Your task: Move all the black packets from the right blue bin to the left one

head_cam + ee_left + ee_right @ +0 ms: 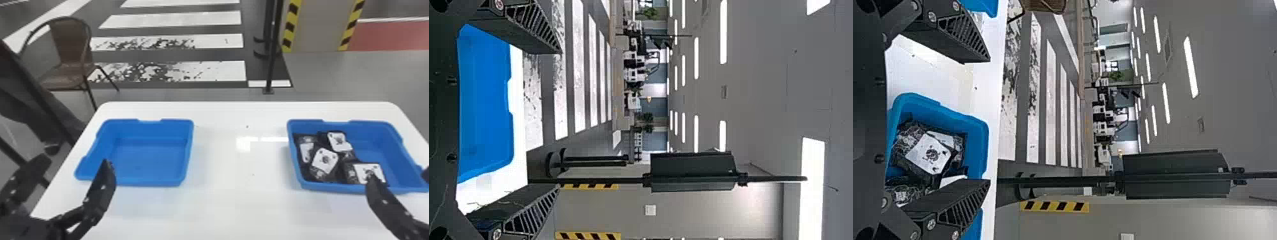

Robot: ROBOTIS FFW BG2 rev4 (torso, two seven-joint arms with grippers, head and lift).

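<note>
My left gripper (75, 162) is open over the near left corner of the left blue bin (150, 156), whose floor is bare. In the left wrist view the same gripper (558, 120) has its fingers wide apart, a blue bin (486, 100) beyond them. Several black packets (325, 160) with white labels lie on the left side and near edge of the right blue bin (373, 151). At that bin's near edge my right gripper (399, 176) stands open. The right wrist view has this gripper (988, 121) with nothing held and packets (930, 152) in the bin (980, 140).
Both bins stand on a white table (236, 198) with a wide gap between them. Past the table's far edge are a brown chair (68, 60) at the left and a black pole (271, 63). A person's legs show at the left edge.
</note>
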